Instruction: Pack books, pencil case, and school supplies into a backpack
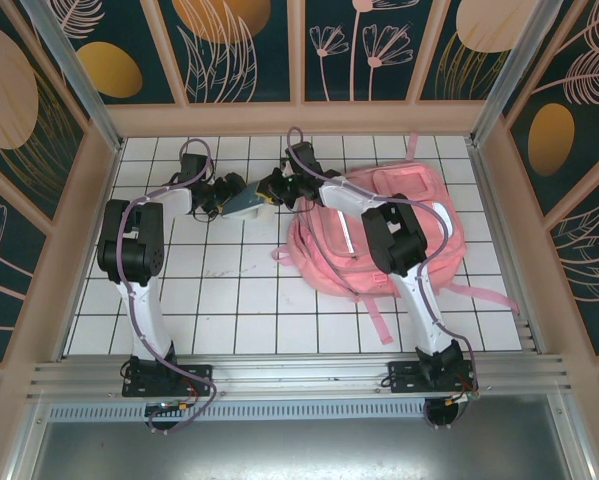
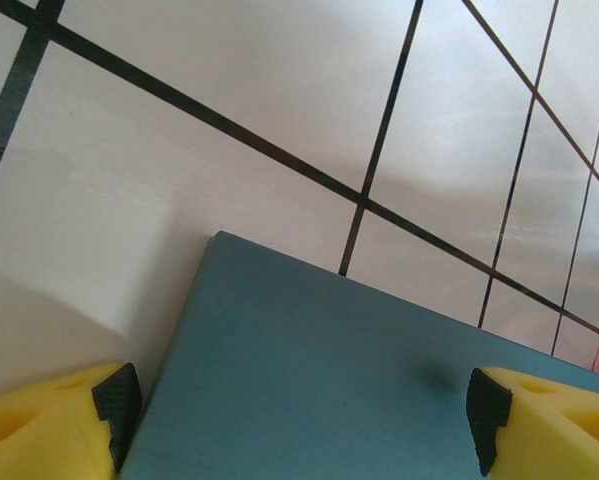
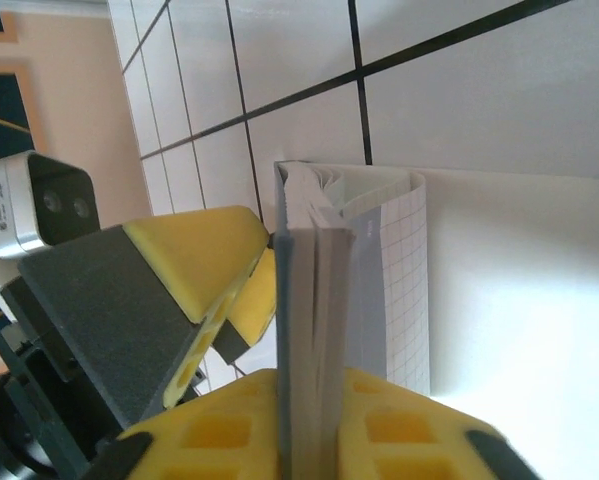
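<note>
Right gripper [image 3: 309,405] pinches the thin teal-covered paper book [image 2: 279,330] edgewise; left gripper [image 2: 304,415] stands wide open, holding nothing. Retract left squarely first.

no legible text, no labels, no numbers

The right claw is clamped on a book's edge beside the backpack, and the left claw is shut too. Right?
No. The left claw is open, fingers spread wide over the book, as the left wrist view shows. The right claw does clamp the book's edge, beside the backpack.
</note>
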Controlling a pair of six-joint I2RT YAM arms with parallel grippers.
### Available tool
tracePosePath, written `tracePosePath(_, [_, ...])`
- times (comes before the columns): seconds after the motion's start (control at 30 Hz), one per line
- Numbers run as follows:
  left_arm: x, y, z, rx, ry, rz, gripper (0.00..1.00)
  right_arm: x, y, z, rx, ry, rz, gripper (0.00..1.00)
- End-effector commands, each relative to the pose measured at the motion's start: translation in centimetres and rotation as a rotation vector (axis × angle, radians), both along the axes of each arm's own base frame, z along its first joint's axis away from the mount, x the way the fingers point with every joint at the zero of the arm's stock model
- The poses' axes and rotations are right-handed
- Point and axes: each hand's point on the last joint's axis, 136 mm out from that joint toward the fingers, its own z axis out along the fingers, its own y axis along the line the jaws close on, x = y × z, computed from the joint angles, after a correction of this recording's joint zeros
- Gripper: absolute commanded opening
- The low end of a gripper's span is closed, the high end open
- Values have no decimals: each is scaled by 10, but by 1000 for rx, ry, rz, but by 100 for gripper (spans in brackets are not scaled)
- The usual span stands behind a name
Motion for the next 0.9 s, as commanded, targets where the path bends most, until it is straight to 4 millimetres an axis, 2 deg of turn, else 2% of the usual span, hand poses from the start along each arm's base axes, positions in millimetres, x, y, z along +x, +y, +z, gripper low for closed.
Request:
tracePosePath(0.0, [-24,-16,3,-56,80,-41,86,-7,15,26,37,-46,40,10])
tracePosePath(0.07, [-23,-9,13,-47,68,-20,86,-7,15,34,39,-59,40,8])
tracePosePath(0.2, [-22,22,46,-32,21,65,87,-7,11,52,46,-90,38,6])
tracePosePath(0.3, [-29,52,72,-6,-18,138,87,-7,7,69,61,-118,37,4])
tracePosePath(0.4, [-41,66,91,20,-48,167,88,-9,5,91,82,-151,45,3])
tracePosePath(0.43, [-47,66,108,24,-84,160,88,-10,5,98,91,-162,49,4])
tracePosePath(0.47, [-52,66,112,25,-91,154,88,-12,4,105,95,-172,52,4])
tracePosePath(0.63, [-90,56,121,-21,-117,108,88,-25,-5,143,130,-231,64,4])
tracePosePath(0.73, [-113,38,125,-114,-138,34,89,-38,-11,164,162,-277,77,3])
tracePosePath(0.87, [-138,15,140,-253,-185,-52,90,-56,-20,178,205,-294,89,3])
